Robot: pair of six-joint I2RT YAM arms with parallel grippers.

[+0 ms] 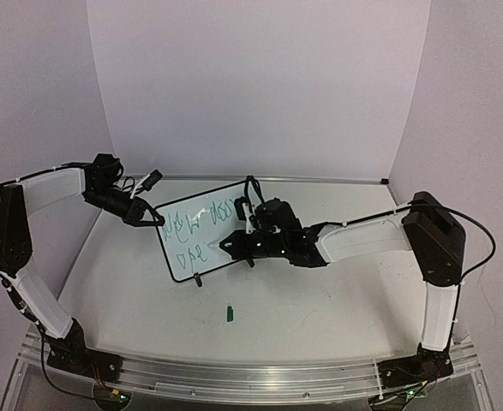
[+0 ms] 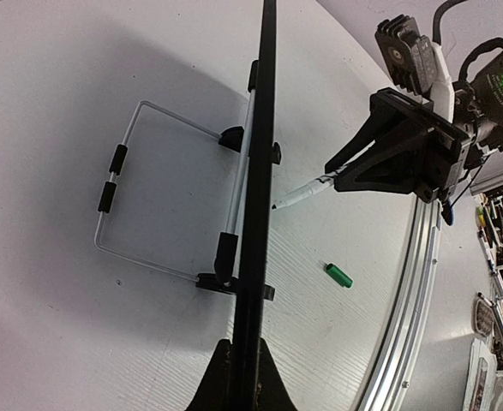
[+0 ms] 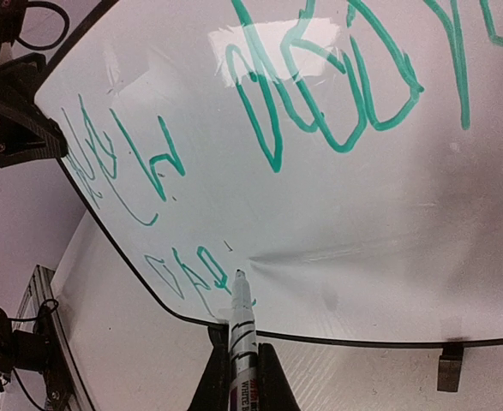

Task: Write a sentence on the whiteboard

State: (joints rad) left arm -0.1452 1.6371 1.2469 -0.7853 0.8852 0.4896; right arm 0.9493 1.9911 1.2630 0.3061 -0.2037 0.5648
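The whiteboard (image 1: 201,259) stands tilted at the table's middle, with the green sentence (image 1: 198,218) in two lines on it. My left gripper (image 1: 151,215) is shut on the board's left edge; the left wrist view shows the frame edge-on (image 2: 260,171) between my jaws (image 2: 244,355). My right gripper (image 1: 249,244) is shut on a white marker (image 1: 234,244). In the right wrist view the marker (image 3: 241,321) sits in my right gripper (image 3: 242,360), its tip at the board (image 3: 362,214) just right of the lower line of the writing (image 3: 187,270).
A green marker cap (image 1: 230,313) lies on the table in front of the board, also seen in the left wrist view (image 2: 338,275). A wire stand (image 2: 118,205) props the board from behind. Two black feet show under the board's lower edge.
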